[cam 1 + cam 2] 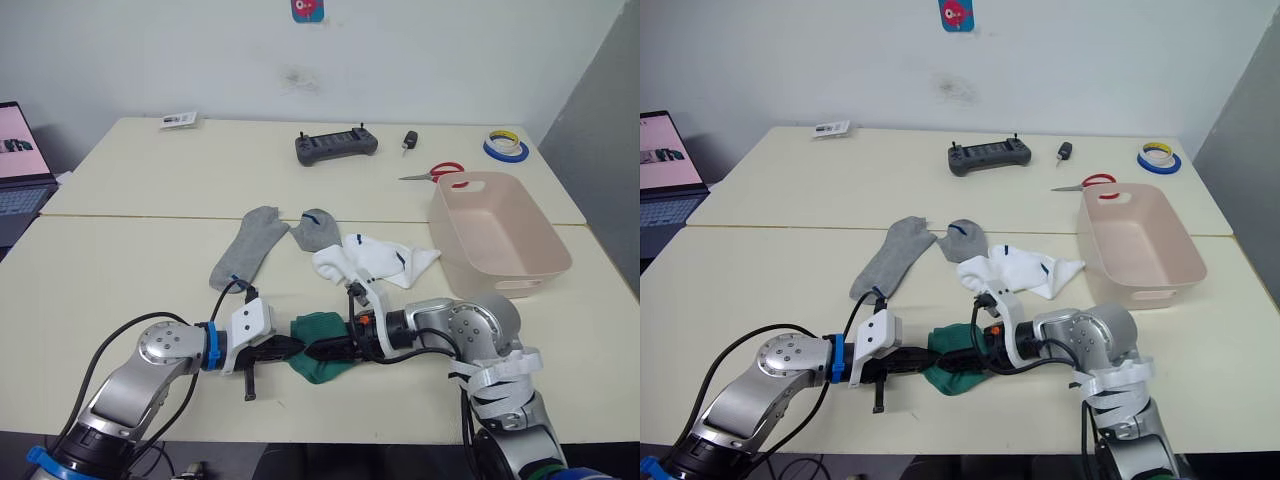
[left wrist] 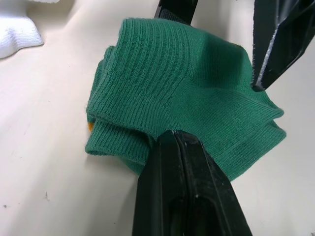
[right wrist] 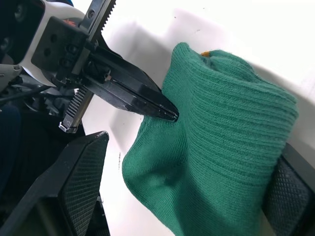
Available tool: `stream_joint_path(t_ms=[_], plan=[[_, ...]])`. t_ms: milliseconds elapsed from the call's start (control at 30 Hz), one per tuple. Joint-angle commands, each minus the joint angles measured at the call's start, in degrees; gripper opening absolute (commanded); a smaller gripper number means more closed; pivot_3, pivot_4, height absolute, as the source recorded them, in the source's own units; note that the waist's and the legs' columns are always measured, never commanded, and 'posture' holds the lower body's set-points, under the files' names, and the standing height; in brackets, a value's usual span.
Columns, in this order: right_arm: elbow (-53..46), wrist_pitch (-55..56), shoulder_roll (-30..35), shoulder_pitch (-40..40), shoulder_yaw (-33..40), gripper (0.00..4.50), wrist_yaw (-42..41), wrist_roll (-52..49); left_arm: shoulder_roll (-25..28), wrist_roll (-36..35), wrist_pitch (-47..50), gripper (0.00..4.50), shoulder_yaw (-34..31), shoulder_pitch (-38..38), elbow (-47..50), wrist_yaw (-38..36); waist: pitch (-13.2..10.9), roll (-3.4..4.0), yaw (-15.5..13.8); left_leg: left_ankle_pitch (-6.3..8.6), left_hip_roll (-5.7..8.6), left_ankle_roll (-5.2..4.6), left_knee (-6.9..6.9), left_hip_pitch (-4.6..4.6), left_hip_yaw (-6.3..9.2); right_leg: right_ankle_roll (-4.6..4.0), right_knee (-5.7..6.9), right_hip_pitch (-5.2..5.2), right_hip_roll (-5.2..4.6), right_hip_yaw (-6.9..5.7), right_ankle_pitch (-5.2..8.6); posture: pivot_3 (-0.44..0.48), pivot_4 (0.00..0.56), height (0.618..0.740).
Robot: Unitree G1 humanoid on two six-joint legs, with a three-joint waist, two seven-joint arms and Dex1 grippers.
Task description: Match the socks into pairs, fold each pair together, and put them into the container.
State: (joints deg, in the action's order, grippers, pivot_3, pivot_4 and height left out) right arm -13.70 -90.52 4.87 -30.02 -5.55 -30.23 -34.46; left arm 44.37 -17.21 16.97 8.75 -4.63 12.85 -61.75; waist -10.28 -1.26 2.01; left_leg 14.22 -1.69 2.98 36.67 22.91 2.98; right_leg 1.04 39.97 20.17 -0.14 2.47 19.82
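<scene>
Folding the green pair (image 1: 322, 348) near the table's front edge, judging by the bundled shape; white socks (image 1: 375, 260) and grey socks (image 1: 262, 243) lying unpaired beyond, container (image 1: 497, 232) off to the right, apparently with nothing in it. Left gripper (image 3: 165, 111) clenched, fingertips pressing against the green fabric. Right gripper (image 1: 325, 352) spread wide, straddling the bundle, one pad against its far side. Next, probably: closing the right fingers on the bundle, opening the left, carrying across to the container.
</scene>
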Motion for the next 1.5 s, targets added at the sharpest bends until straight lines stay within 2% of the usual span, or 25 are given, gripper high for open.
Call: stream_joint_path(t_ms=[33,233,367,400,500,600,700,800,900,1000,1133,1300,1400,1500], plan=[[0.17,0.51,-1.45,0.12,0.51,3.82,0.83,-0.89,0.85,2.01,0.79,0.0,0.88,1.46,-1.35,0.26,0.0,0.0,0.06,0.0,0.0,0.0,-0.01,0.0,0.0,0.0,0.0,0.01,0.0,0.01,0.0,0.0,0.15,0.737],[0.11,1.31,-2.51,0.78,1.4,1.73,2.3,-1.3,0.4,1.66,0.73,0.0,0.12,1.46,-1.37,1.03,-0.01,0.01,0.07,0.0,0.0,0.0,-0.04,0.01,0.0,0.0,0.0,0.03,0.0,0.02,0.0,0.0,0.15,0.737],[-2.17,3.39,-0.59,1.89,0.27,0.3,2.27,-1.43,-0.43,-1.07,1.03,0.0,-1.37,1.58,-0.32,0.72,-0.02,0.02,0.09,0.0,0.0,0.0,-0.05,0.01,0.0,0.0,0.0,0.03,0.0,0.01,0.0,0.0,0.15,0.737],[-3.26,4.86,0.92,2.12,-0.81,0.12,1.86,-1.13,-0.75,-2.82,1.69,0.0,-2.25,1.59,0.48,0.41,-0.02,0.03,0.09,0.0,0.0,0.0,-0.05,0.02,0.0,0.0,0.0,0.04,0.0,0.02,0.0,0.0,0.15,0.737],[-6.63,8.84,5.4,3.22,-3.3,0.11,0.7,-0.71,-1.3,-8.66,5.77,0.0,-5.49,0.4,2.73,-0.14,-0.07,0.02,0.15,0.0,0.0,0.0,-0.04,0.07,0.01,0.01,-0.01,0.06,0.0,-0.01,0.0,0.0,0.15,0.737],[-12.7,12.84,12.15,5.36,-3.94,0.11,-1.44,-1.08,0.68,-16.15,14.28,0.59,-8.11,-3.97,6.83,-1.41,-0.15,-0.04,-0.15,0.0,0.01,0.0,-0.02,0.13,0.09,0.01,-0.02,0.07,0.0,-0.09,0.01,0.0,0.15,0.737],[-18.81,15.99,18.59,8.57,-3.0,0.11,-4.1,-2.35,0.07,-22.6,20.5,1.52,-9.37,-9.42,9.62,-0.68,-0.16,-0.05,-0.31,0.0,0.05,0.01,0.01,0.19,0.12,0.02,-0.05,0.06,-0.01,-0.13,0.01,0.0,0.15,0.737],[-22.91,17.27,22.83,11.83,-0.76,0.11,-5.55,-4.15,-1.8,-25.84,23.85,2.52,-9.09,-14.81,10.51,0.92,-0.16,-0.06,-0.09,0.0,0.08,0.01,0.03,0.18,0.03,0.03,-0.1,0.02,-0.01,-0.08,0.01,0.0,0.15,0.737],[-29.58,18.05,28.08,17.82,5.4,0.11,-7.47,-7.57,-6.81,-26.14,25.07,3.44,-5.85,-24.48,9.59,2.6,-0.21,-0.14,-0.45,-0.01,0.07,0.01,0.04,0.21,0.05,0.03,-0.1,0.02,0.06,-0.11,0.01,0.0,0.15,0.737],[-34.35,18.73,29.78,21.98,12.76,0.11,-7.3,-12.07,-10.56,-23.32,24.21,4.44,-2.6,-31.09,6.82,3.27,-0.22,-0.15,-0.48,-0.01,0.1,0.01,0.18,0.34,0.05,0.03,-0.1,0.01,0.22,-0.17,0.01,0.0,0.15,0.737],[-35.32,17.34,28.42,23.64,27.24,0.11,-2.6,-23.19,-13.41,-18.13,20.8,4.5,1.7,-35.6,2.29,2.39,-0.22,-0.15,0.09,-0.01,0.12,0.01,0.18,0.23,-0.05,0.05,-0.07,0.0,0.3,-0.1,-0.01,0.0,0.15,0.737],[-30.57,17.41,38.56,23.11,41.4,0.11,-0.8,-29.72,-14.72,-15.69,18.49,4.5,3.34,-35.49,-0.25,1.11,-0.25,-0.11,-0.2,-0.01,0.09,0.02,0.15,0.21,-0.09,0.04,-0.09,0.0,0.44,0.03,-0.01,0.0,0.15,0.737],[-25.36,20.79,47.85,20.55,43.45,0.11,-2.78,-25.53,-14.57,-15.65,18.64,4.5,2.96,-35.39,-0.01,0.39,-0.26,-0.11,-0.18,-0.01,0.12,0.01,0.19,0.23,-0.14,0.04,-0.09,-0.01,0.42,0.05,-0.01,0.0,0.15,0.737],[-18.81,31.42,56.09,18.92,37.99,0.11,-6.0,-13.65,-14.46,-15.77,19.29,4.5,2.85,-35.51,0.9,0.25,-0.26,-0.11,-0.2,-0.01,0.13,0.0,0.18,0.21,-0.21,0.05,-0.13,-0.04,0.44,0.06,-0.01,0.0,0.15,0.737]])
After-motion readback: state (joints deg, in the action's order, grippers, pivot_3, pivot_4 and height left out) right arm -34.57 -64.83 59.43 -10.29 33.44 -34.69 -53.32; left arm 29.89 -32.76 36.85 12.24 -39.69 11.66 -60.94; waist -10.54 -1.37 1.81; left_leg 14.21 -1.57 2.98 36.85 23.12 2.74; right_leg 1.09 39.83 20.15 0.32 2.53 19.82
